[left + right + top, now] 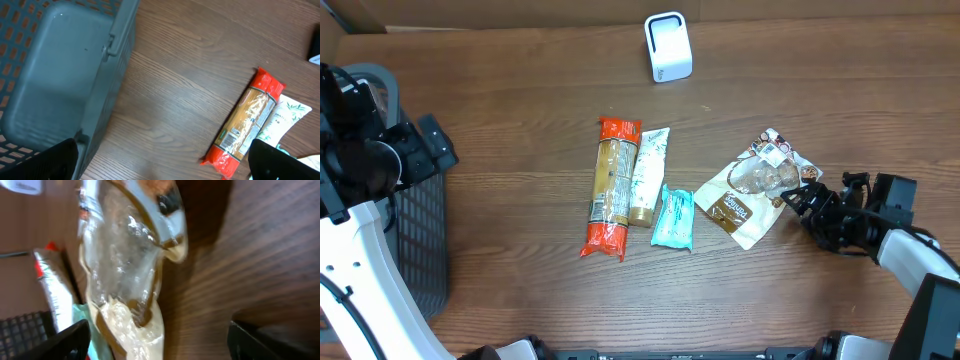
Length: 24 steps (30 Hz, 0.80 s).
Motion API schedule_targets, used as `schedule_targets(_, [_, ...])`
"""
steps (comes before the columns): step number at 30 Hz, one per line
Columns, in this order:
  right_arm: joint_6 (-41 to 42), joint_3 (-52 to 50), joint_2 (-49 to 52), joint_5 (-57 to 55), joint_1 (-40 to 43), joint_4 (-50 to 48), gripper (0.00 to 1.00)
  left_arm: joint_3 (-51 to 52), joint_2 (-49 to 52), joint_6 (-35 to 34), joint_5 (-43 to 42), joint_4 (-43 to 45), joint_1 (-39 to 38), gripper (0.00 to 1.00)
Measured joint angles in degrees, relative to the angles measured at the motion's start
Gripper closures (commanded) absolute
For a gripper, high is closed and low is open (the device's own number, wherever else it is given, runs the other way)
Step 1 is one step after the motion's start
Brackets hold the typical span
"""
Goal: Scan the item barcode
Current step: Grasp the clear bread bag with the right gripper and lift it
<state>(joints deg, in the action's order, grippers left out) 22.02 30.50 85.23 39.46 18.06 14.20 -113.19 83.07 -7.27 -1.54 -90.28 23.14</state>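
lol the right fingers are hanging spread wide at the crinkly brown-and-white plastic pouch, left fingers also spread, hovering over a grey mesh basket.

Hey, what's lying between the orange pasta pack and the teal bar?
A white packet lies between the pasta pack and the teal bar. The overhead view shows it plainly.

Pouch ahead of spread fingers
A cream-and-brown pouch with a clear window lies on the wooden desk; the dark fingers stand wide apart below it, blurred.
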Motion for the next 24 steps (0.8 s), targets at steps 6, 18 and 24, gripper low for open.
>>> schedule_targets(6, [1.9, -3.7, -0.3, 2.6, 0.0, -8.2, 0.08, 0.0, 0.0, 0.0, 0.0, 0.0, 0.0, 0.01])
schedule_targets(18, [6.8, -4.6, 3.7, 2.1, -5.4, -21.6, 0.05, 0.0, 0.0, 0.0, 0.0, 0.0, 0.0, 0.00])
schedule_targets(24, [11.9, -3.8, 12.5, 3.3, -9.7, -37.4, 0.15, 0.0, 0.0, 0.0, 0.0, 0.0, 0.0, 0.01])
